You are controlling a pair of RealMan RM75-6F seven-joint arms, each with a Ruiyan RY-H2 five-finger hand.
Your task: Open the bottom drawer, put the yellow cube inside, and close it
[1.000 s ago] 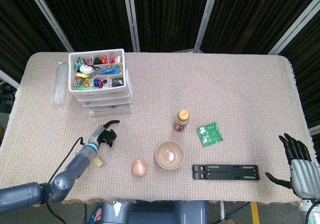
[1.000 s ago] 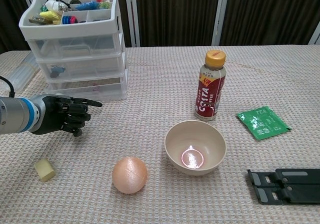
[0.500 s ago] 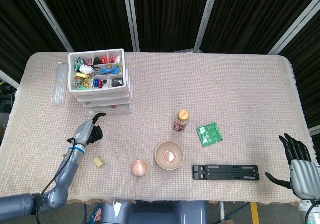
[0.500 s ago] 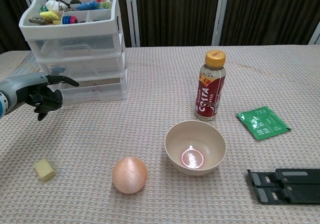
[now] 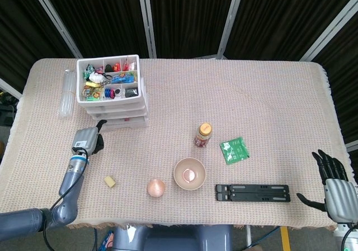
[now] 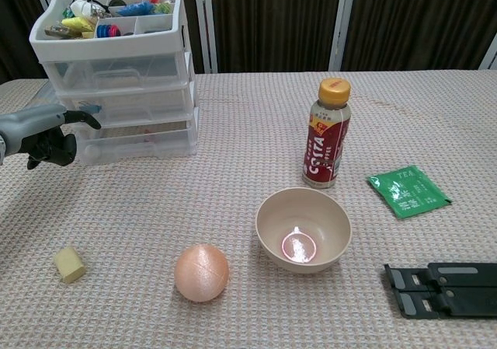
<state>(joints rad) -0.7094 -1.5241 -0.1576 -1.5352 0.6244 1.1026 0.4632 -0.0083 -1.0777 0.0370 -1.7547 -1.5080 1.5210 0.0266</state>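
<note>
The white three-drawer unit stands at the far left, with a tray of small items on top. Its bottom drawer looks slightly open. The yellow cube lies on the cloth near the front edge, apart from everything. My left hand hovers just left of the drawer fronts, holding nothing. Most of its fingers are curled in, and one is stretched toward the unit's left corner. My right hand hangs past the table's front right corner, fingers spread, holding nothing.
An orange ball, a beige bowl, a drink bottle, a green tea packet and a black folding stand lie toward the middle and right. A clear tube lies left of the drawers.
My left hand has moved away from the yellow cube, back and to the left, up to the left side of the drawer unit. The cube and the right hand have not moved.
</note>
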